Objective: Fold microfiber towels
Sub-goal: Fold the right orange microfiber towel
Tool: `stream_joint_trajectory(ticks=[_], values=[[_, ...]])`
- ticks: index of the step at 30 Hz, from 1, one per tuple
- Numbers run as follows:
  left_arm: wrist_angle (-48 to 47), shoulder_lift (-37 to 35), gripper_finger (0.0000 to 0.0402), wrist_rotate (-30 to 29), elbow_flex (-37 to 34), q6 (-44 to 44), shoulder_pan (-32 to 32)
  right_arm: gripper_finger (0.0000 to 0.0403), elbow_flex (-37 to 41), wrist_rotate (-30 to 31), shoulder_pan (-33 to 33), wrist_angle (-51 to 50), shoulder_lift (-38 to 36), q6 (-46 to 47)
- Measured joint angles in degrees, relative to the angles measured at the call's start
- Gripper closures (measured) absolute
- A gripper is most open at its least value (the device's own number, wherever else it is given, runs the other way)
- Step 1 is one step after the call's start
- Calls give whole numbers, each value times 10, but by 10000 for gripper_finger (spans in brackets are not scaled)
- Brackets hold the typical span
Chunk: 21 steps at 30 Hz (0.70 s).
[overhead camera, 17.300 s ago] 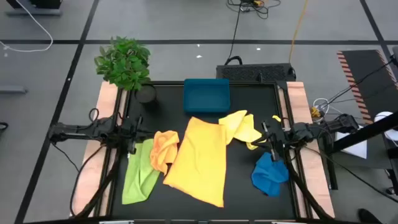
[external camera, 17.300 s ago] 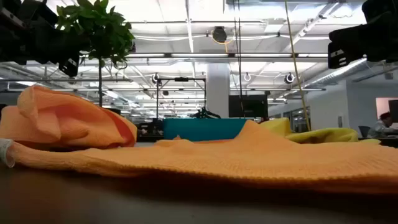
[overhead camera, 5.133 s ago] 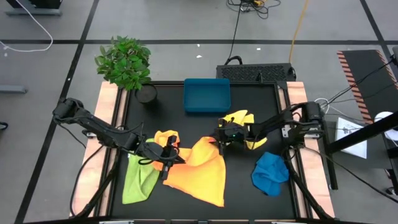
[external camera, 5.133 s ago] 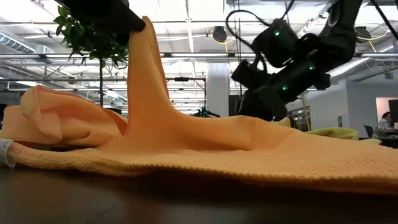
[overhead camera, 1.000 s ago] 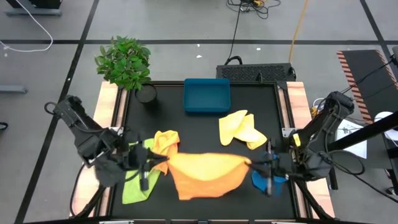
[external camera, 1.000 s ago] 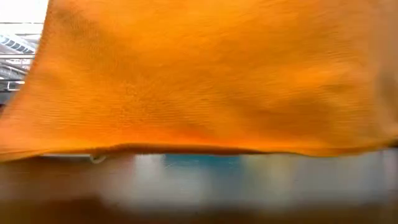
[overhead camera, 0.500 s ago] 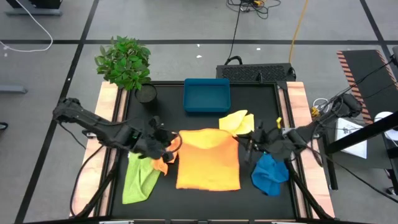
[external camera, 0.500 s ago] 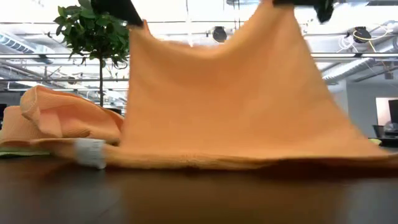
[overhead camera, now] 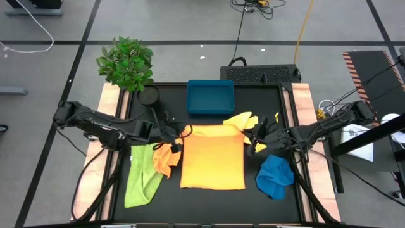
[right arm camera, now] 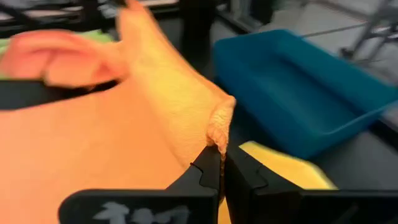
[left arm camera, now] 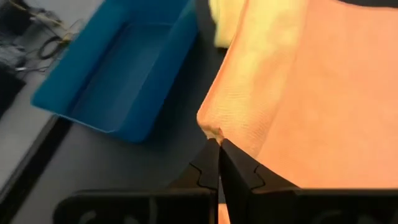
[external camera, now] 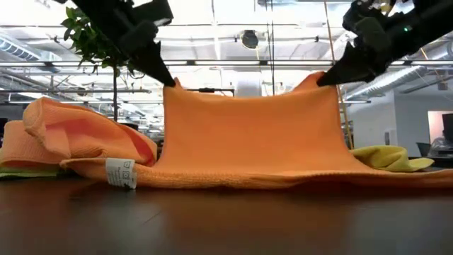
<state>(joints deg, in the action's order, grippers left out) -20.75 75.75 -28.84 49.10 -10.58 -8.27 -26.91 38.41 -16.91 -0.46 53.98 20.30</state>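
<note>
The golden yellow towel [overhead camera: 212,158] lies spread in the table's middle, with its far edge [external camera: 248,95] raised off the table. My left gripper [overhead camera: 180,132] is shut on its far left corner and my right gripper [overhead camera: 249,134] on its far right corner. The towel's near part [external camera: 248,180] rests flat on the table. An orange towel [overhead camera: 166,157] and a lime green towel [overhead camera: 142,176] lie crumpled to the left. A pale yellow towel [overhead camera: 242,120] and a blue towel [overhead camera: 275,176] lie to the right. My left gripper pinches the golden towel's far left corner [left arm camera: 211,130] between its fingertips, slanting down from the table's left. The corner is held above the table and the cloth slopes down from it to the table. My right gripper pinches the far right corner [right arm camera: 219,127] between its fingertips, slanting down from the table's right. That corner is raised to about the same height, and the far edge sags slightly between the two holds.
A teal-blue tray [overhead camera: 210,96] stands at the far middle, just beyond the raised edge. A potted plant [overhead camera: 126,63] stands at the far left corner. Bare black table shows along the near edge [overhead camera: 209,206].
Both grippers have gone toward the far edge and down, still shut on the golden towel's corners. The towel, which hung lifted over the near side, now lies with its near part spread on the table and its far edge held lower.
</note>
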Motion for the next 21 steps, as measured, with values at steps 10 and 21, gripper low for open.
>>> stream_joint_trajectory(ticks=[10,21], values=[[83,0,399,55,-46,8,-57,403,75,-132,-42,174,0,-23],[200,0,394,53,-86,-3,-134,403,144,-129,-103,281,9,31]])
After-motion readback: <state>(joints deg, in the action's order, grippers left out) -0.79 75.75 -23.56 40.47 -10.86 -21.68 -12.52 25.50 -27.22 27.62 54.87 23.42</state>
